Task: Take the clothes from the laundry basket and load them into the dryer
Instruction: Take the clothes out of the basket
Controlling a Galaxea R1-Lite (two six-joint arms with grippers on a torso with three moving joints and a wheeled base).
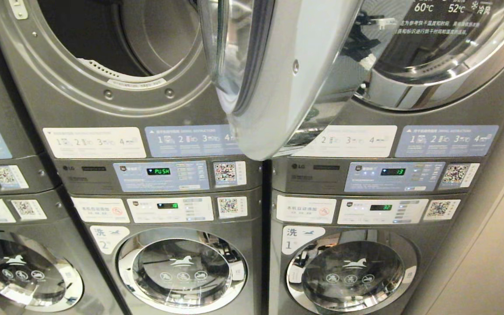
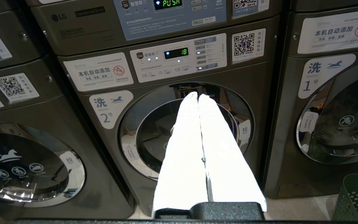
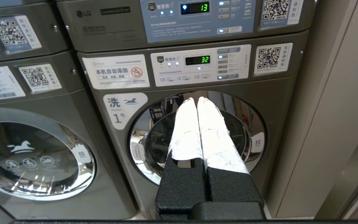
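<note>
Grey steel dryer (image 1: pixel 103 109) with the green PUSH display stands open; its chrome-rimmed glass door (image 1: pixel 274 74) swings right, and the drum top is cut off. Only a perforated green corner of the basket (image 2: pixel 357 199) shows, below and right of the dryer; clothes are unseen. Left pincer (image 2: pixel 198 97) and right pincer (image 3: pixel 196 100) are pressed together, empty.

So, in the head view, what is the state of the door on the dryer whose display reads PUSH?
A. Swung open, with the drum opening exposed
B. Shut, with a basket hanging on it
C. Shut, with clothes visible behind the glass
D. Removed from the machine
A. The dryer shows its dark drum opening uncovered, and its chrome-rimmed door stands swung out to the right of it, above the green PUSH display.
</note>
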